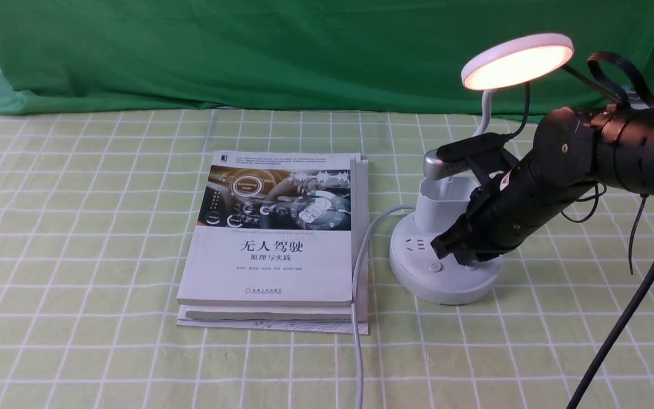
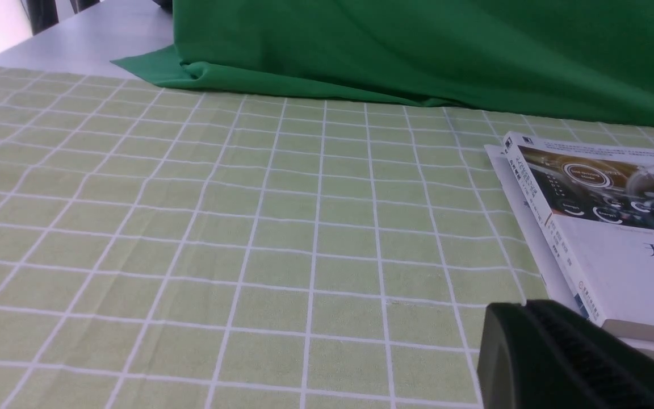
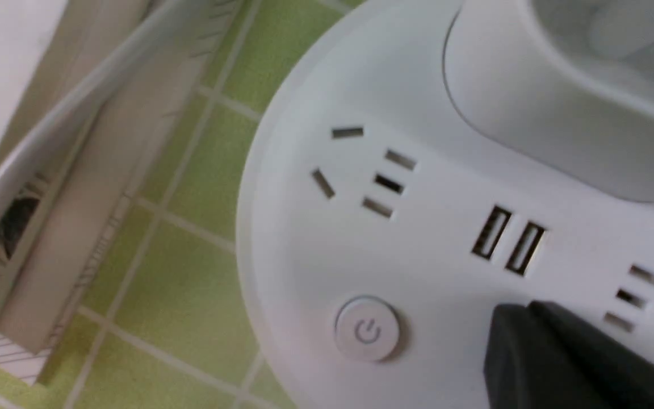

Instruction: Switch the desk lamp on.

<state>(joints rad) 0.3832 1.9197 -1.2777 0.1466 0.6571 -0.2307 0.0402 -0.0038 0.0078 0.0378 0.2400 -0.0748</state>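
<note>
The white desk lamp (image 1: 444, 267) stands right of the books, and its disc head (image 1: 517, 59) glows warm. My right gripper (image 1: 438, 245) is shut with nothing in it, its tip low over the round base next to the cup-shaped holder (image 1: 443, 205). Seen from the right wrist, the shut fingertips (image 3: 523, 318) sit just beside the power button (image 3: 367, 329) and below the two USB ports (image 3: 508, 240); whether they touch the base is unclear. My left gripper (image 2: 523, 311) is shut and empty over the tablecloth, well left of the books.
Two stacked books (image 1: 276, 238) lie mid-table, and the lamp's white cord (image 1: 359, 284) runs along their right edge toward the front. A green backdrop (image 1: 281, 51) hangs behind. A checked green cloth (image 1: 77, 227) covers the table.
</note>
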